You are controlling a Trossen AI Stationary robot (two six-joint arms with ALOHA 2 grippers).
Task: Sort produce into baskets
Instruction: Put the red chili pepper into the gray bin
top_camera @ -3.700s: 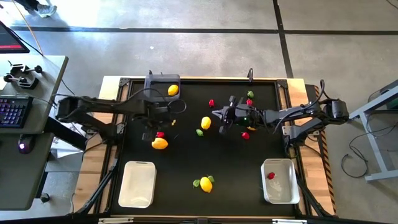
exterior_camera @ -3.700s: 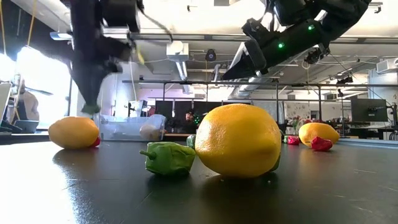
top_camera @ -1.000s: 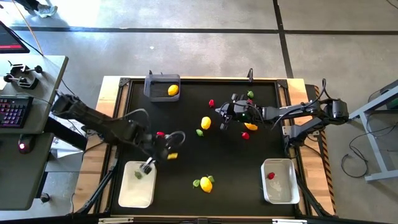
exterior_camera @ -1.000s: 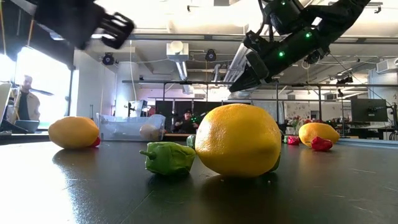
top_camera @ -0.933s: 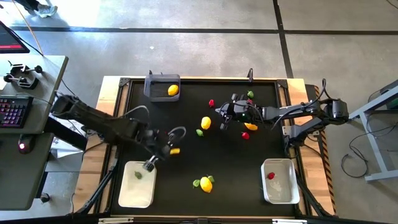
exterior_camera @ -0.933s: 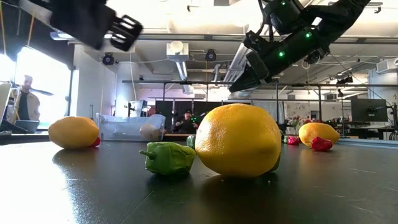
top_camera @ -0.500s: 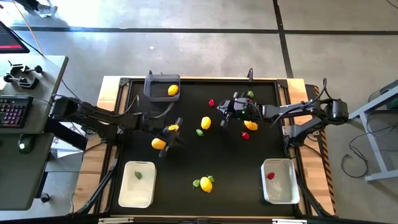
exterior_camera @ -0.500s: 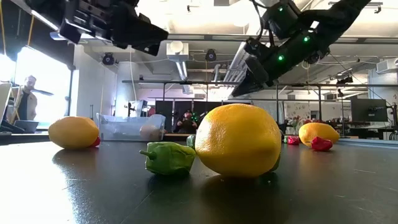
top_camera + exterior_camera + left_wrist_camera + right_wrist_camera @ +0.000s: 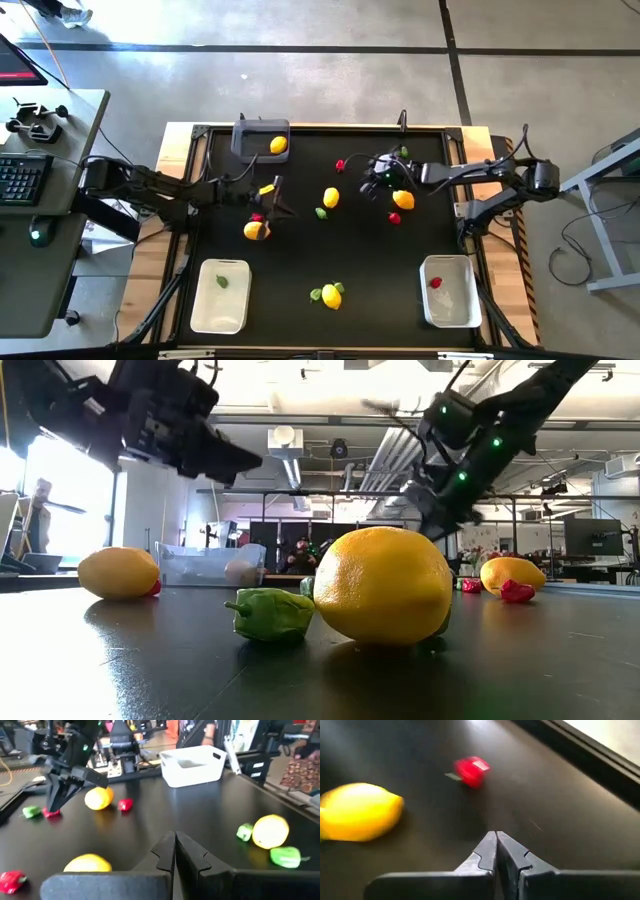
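Note:
My left gripper (image 9: 280, 200) is shut and empty above the table's middle left, just beyond a lemon (image 9: 257, 230) with a red piece (image 9: 257, 217) beside it. My right gripper (image 9: 371, 184) is shut and empty above the far middle, between a red piece (image 9: 340, 165) and a lemon (image 9: 403, 200). Another lemon (image 9: 331, 197) and a green piece (image 9: 321, 212) lie between the grippers. The dark grey basket (image 9: 250, 133) holds a lemon (image 9: 278, 145). The left white basket (image 9: 225, 310) holds a green piece (image 9: 221, 281). The right white basket (image 9: 452, 305) holds a red piece (image 9: 435, 282).
A lemon (image 9: 331, 295) with two green pieces (image 9: 316, 295) beside it lies near the front middle, large in the low view (image 9: 385, 585). A red piece (image 9: 394, 217) and a green piece (image 9: 403, 152) lie near the right gripper. Bare black table shows front right of centre.
My left gripper has gone from above the left white basket toward the far edge and the right, to the table's middle left. My right gripper has shifted slightly toward the right edge and tipped more steeply down. The fruits have stayed put.

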